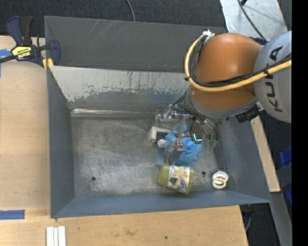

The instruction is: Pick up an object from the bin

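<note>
Blue crumpled thing (189, 151): right half of bin floor, midway between back and front walls. Hand (182, 136) directly over it; spread or pressed together, cannot tell. Small white piece (155, 134) at blue thing's left. Yellow-green jar (175, 179) on its side just beside, toward front wall; colourful label, writing unreadable. White ring (220, 180) near front right corner. Arm casing (275, 81) lettered "KUKA". Grey bin (113, 152): floor scuffed, back wall scratched.

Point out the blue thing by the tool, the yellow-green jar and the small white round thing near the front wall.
blue thing (191, 151): camera view, on its crumpled right part.
yellow-green jar (175, 178): camera view, middle of its printed side.
small white round thing (219, 180): camera view, on its upper face.
</note>
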Controlling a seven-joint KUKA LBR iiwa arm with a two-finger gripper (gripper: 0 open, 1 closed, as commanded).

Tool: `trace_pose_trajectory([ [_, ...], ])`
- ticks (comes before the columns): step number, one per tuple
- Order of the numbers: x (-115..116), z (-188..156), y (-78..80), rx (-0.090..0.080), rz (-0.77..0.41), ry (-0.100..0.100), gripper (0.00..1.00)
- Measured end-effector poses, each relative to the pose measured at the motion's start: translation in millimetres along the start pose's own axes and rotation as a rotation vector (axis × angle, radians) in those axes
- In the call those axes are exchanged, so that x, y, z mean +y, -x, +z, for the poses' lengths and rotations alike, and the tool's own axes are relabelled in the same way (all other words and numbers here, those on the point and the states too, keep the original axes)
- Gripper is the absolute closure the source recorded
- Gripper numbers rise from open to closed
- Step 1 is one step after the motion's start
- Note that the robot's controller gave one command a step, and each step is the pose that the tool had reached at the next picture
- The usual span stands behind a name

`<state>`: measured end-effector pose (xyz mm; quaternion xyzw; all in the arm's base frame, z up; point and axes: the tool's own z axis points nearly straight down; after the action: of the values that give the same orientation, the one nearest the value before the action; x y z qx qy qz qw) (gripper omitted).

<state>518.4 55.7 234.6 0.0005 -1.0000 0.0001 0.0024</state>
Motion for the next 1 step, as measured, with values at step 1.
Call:
trace_pose_trajectory([
  [1,-0.1,-3.6,1.5,-0.008,0.001,0.001,0.00],
])
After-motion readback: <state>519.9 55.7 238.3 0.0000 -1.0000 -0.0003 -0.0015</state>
